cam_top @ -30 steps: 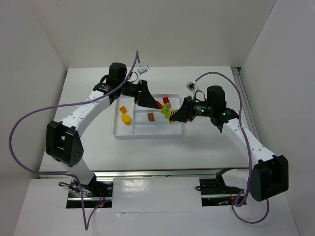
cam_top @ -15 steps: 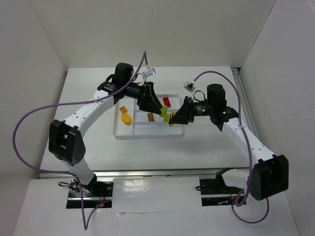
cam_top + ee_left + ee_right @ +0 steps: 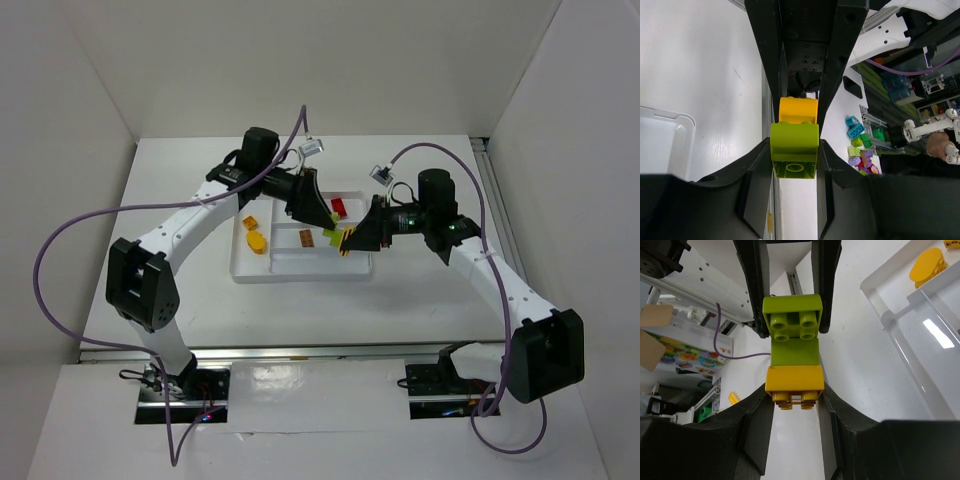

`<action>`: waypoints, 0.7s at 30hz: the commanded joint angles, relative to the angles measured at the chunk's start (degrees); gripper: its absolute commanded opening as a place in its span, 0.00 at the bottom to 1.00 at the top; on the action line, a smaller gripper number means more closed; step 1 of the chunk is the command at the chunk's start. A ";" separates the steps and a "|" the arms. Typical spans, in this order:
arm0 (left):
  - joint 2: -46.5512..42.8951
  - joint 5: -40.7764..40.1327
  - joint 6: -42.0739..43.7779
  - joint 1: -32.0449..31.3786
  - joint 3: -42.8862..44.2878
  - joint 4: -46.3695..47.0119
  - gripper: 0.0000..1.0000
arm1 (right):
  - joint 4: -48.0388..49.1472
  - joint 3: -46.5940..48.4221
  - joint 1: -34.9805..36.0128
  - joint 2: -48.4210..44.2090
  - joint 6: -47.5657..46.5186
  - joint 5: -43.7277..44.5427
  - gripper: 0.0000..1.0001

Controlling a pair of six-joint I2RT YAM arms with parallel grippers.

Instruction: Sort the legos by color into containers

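Both pincers meet above one white tray (image 3: 300,278). The left pincer (image 3: 794,156) clamps one green brick (image 3: 794,145). The right pincer (image 3: 794,392) clamps one yellow brick (image 3: 794,381) joined to it. Four loose pieces (image 3: 257,241) lie in the tray, among them one red brick (image 3: 339,208).

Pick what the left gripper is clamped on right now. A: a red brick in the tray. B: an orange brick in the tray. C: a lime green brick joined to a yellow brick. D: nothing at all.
C: in the left wrist view the lime green brick sits pinched in the left gripper, joined to the yellow brick that the right gripper holds.
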 commanded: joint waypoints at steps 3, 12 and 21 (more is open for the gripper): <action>0.47 2.05 0.33 -0.57 3.01 1.09 0.00 | 0.86 1.92 0.37 0.14 -0.59 1.99 0.23; 1.70 1.08 -1.52 5.05 1.70 1.09 0.00 | 1.03 -0.27 0.37 -2.49 0.46 7.71 0.18; 2.22 -14.18 -3.45 11.38 0.63 -6.80 0.00 | -2.92 -0.28 0.37 -3.72 0.46 18.94 0.18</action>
